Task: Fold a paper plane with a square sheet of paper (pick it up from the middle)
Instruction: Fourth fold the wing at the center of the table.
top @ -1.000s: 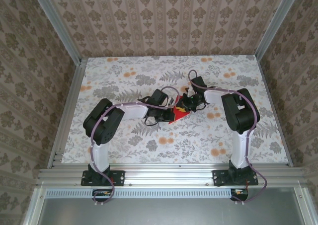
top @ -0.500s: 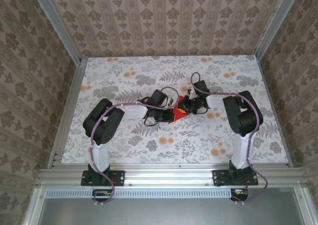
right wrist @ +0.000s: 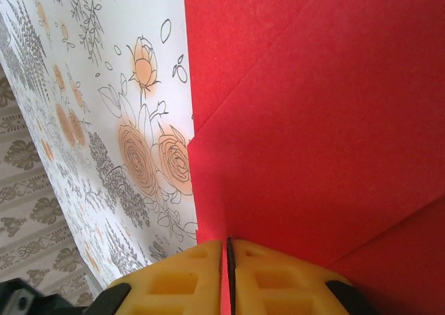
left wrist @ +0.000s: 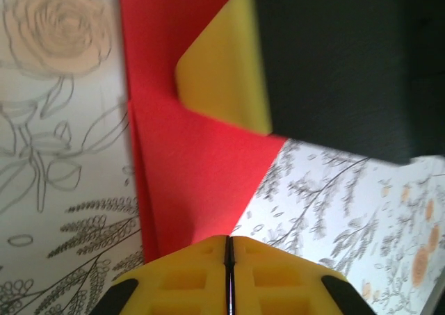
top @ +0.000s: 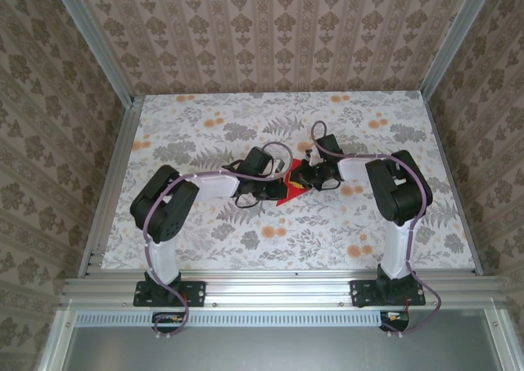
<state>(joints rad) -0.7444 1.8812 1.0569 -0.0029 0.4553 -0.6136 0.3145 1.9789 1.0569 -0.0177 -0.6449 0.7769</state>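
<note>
From the top cam the red paper [top: 288, 194] sits mid-table [top: 196, 133], a small folded patch btwn the two wrists, w/ both arms bent inward over it. Left gripper [left wrist: 229, 245]: on its wrist cam the yellow tips are almost together, w/ just a hairline dark seam btwn them. The paper starts right at those tips and runs away from them as a tapering red flap w/ a layered edge down its left side. It meets the left tip and passes under it, but I can't tell whether any edge is actually nipped in the seam. Farther up that flap a yellow pad [left wrist: 222, 65] on a black body lies on the red; looks like the other arm's finger. Right gripper [right wrist: 228, 249]: tips slightly open too, w/ a thin sliver of red in the seam, so I read it as not yet pinched on the paper's edge. Ahead of it the paper covers the right side of the view, flat on the table, w/ diagonal creases across it. One straight edge runs from the tips toward the far end, w/ floral tabletop to its left. The grippers are near each other, and the paper reaches both.
</note>
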